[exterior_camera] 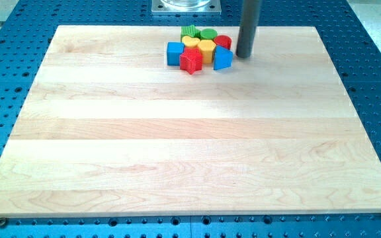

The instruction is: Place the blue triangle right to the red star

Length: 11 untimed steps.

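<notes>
Pincer: none fitted; my tip, a bare rod, stands just right of blue triangle. Triangle sits on counter, right of red star, near it. Judged light, rigid, slides readily; push a flat side.

We are in a lab: our pale wooden desk sits on a blue metal bench drilled with a regular grid of mounting holes, in front of a metal base plate.
</notes>
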Each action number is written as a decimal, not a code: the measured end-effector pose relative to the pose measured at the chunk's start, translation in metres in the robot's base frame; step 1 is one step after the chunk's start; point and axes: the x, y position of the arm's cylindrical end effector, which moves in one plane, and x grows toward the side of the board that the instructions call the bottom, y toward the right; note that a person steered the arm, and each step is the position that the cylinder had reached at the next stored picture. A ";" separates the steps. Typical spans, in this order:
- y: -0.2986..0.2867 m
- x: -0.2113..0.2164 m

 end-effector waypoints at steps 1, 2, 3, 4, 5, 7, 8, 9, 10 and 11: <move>-0.002 0.006; -0.004 0.018; -0.015 0.022; -0.029 0.022; -0.034 0.027; -0.056 0.029; -0.056 0.033; -0.037 0.043; -0.026 0.048; -0.032 0.060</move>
